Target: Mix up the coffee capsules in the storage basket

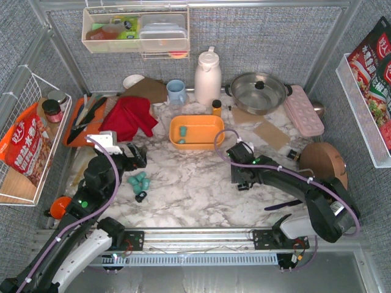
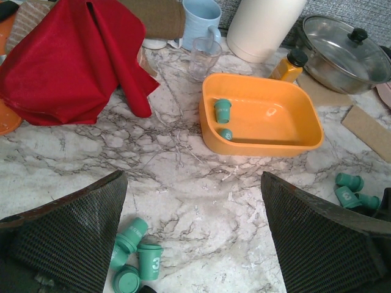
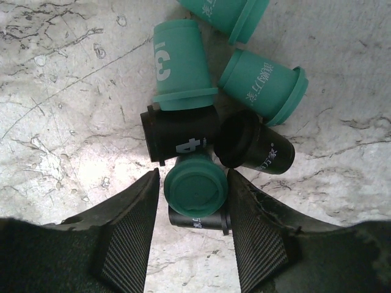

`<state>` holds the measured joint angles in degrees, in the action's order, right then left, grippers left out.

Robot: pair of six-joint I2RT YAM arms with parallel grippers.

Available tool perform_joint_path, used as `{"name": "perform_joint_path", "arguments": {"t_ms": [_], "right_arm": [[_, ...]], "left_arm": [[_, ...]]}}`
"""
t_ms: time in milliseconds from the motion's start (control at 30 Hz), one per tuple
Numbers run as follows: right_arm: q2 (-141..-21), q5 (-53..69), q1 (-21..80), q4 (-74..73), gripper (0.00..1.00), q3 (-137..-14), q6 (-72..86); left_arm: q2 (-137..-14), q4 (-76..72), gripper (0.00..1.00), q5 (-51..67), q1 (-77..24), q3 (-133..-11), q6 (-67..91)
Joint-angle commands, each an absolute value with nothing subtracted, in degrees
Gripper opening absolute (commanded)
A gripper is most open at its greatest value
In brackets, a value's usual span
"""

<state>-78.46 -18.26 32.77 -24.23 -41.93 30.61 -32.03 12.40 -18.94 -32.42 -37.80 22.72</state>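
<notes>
The orange-yellow storage basket (image 1: 197,145) stands mid-table and holds two teal capsules (image 2: 222,110). My left gripper (image 1: 135,157) is open and empty above the marble, as its wrist view (image 2: 192,183) shows. Several teal capsules (image 2: 137,259) and a black one (image 1: 140,196) lie just beside it. My right gripper (image 1: 242,182) is low over a second pile of teal and black capsules (image 3: 183,67). Its fingers (image 3: 140,226) are closing on a teal capsule (image 3: 195,186) seen end-on, resting over a black capsule (image 3: 201,223).
A red cloth (image 1: 131,116), blue mug (image 1: 176,91), clear glass (image 2: 204,56), white thermos (image 1: 208,76) and small yellow bottle (image 1: 216,107) stand behind the basket. A lidded pot (image 1: 258,91), pink tray (image 1: 303,110) and cardboard pieces (image 1: 272,134) are at back right.
</notes>
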Motion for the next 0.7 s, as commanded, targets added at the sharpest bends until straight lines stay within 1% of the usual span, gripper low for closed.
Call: {"name": "perform_joint_path", "arguments": {"t_ms": [0, 233, 500, 667], "right_arm": [[-78.7, -20.0, 32.9, -24.1, 0.52, -42.8, 30.0], [-78.1, -20.4, 32.9, -25.2, 0.46, -43.0, 29.1], [-77.3, -20.4, 32.9, -26.4, 0.43, -43.2, 28.7], [-74.5, -20.2, 32.9, -29.5, 0.41, -45.7, 27.1]], "left_arm": [[-31.9, 12.1, 0.99, -18.5, -32.3, -37.7, 22.4], [-32.0, 12.1, 0.99, -18.5, -32.3, -37.6, 22.5], [-32.1, 12.1, 0.99, -18.4, -32.3, -37.6, 22.6], [-32.0, 11.5, 0.99, -17.5, -32.3, -37.5, 22.8]]}}
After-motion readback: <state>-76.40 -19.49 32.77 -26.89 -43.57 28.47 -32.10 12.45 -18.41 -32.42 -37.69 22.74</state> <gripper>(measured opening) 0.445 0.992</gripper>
